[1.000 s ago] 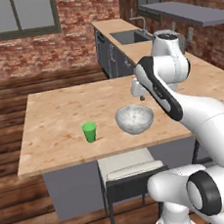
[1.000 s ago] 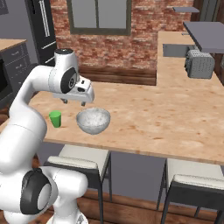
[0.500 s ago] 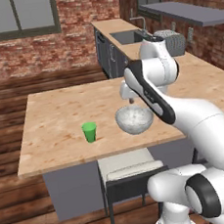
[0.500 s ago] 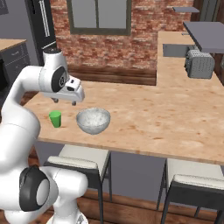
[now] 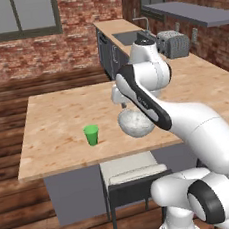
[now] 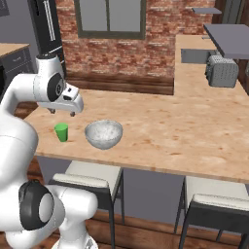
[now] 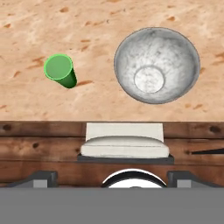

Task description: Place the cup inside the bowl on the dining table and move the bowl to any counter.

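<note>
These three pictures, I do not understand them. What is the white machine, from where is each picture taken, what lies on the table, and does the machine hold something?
The white machine is a robot arm in a simulated kitchen. Two pictures come from cameras behind the arm, one to its left and one to its right, so they show the same scene from two sides. The third comes from a camera on the hand, looking down.

On the dining table stand a small green cup and a wider grey-white bowl, apart from each other; the bowl is empty. A toaster sits on the counter farther back, and stools stand under the table's near edge.

The gripper hangs above the table near the cup, open, and holds nothing.
</note>
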